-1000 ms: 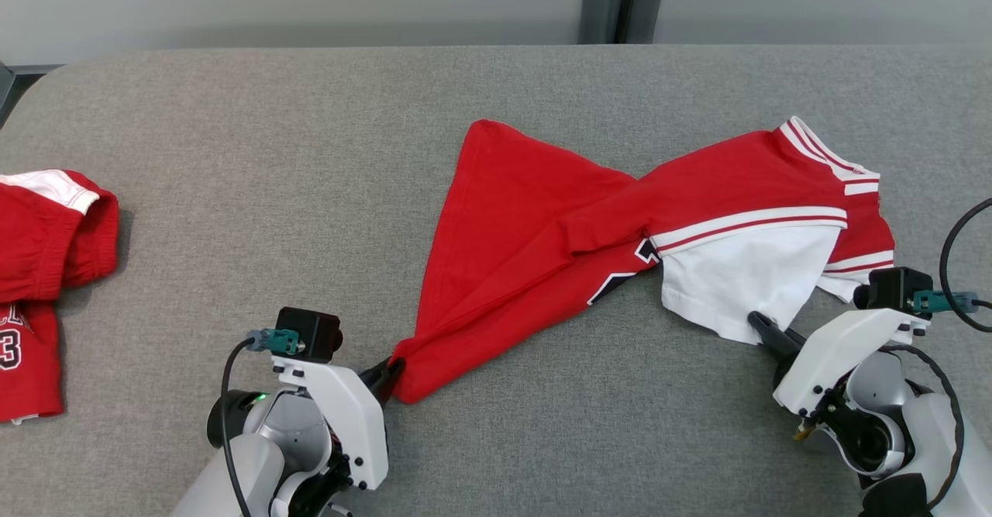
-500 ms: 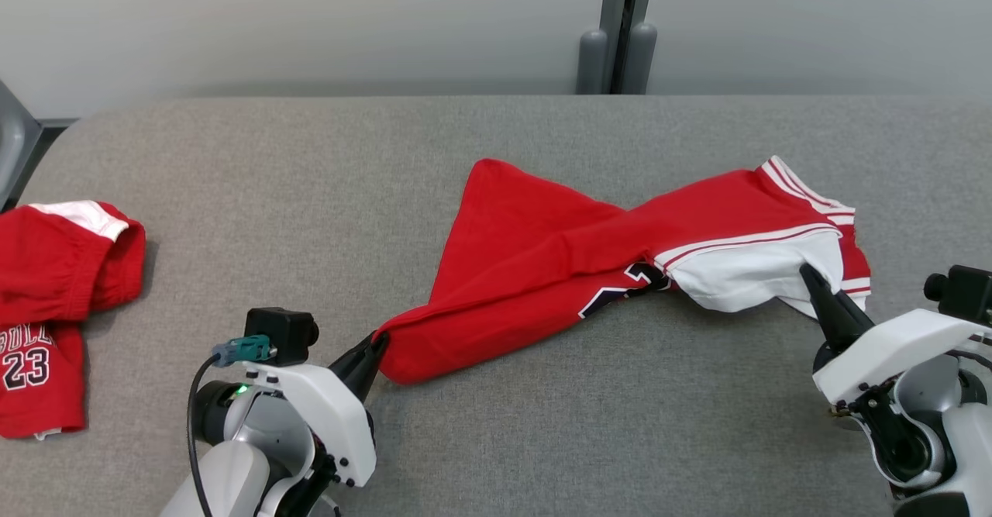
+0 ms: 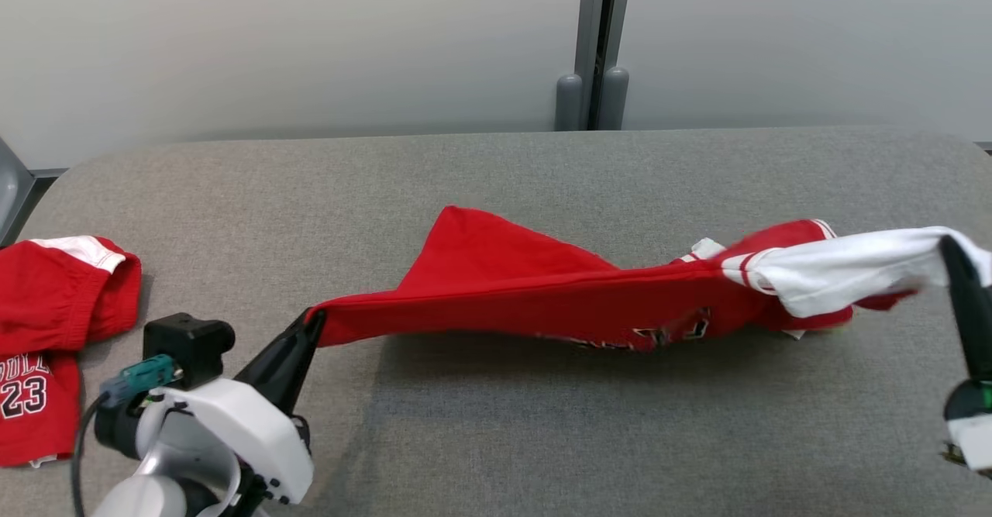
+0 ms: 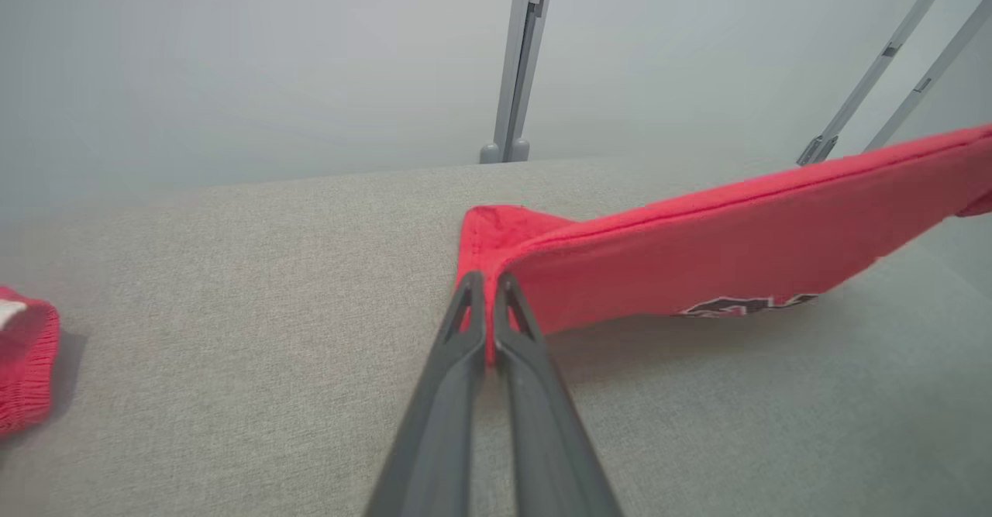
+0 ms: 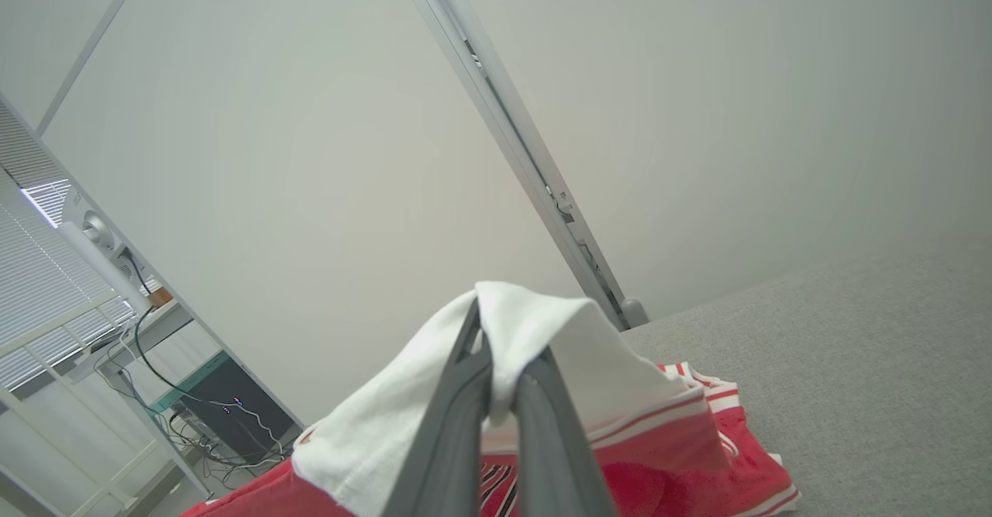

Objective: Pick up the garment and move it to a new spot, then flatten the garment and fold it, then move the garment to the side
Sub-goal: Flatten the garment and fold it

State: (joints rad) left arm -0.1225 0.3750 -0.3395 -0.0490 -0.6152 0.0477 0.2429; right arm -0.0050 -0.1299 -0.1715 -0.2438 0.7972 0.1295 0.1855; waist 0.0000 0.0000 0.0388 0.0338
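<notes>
"Where's the garment [image 3: 542, 308]?"

"Strung between both arms over the grey table [image 3: 496, 184], with its far red corner lying on the cloth top. The head view shows the whole span. The right wrist view adds a window blind and cables beyond the table's end."

"Any room?"

"Bare table in front and behind. A second red jersey [image 3: 54, 323] lies at the left edge, well apart."

"And the grips?"

"The left gripper [image 3: 314, 322] is pinching the red hem corner. The right gripper [image 3: 947, 247] is clamped on the white panel and raised."
</notes>
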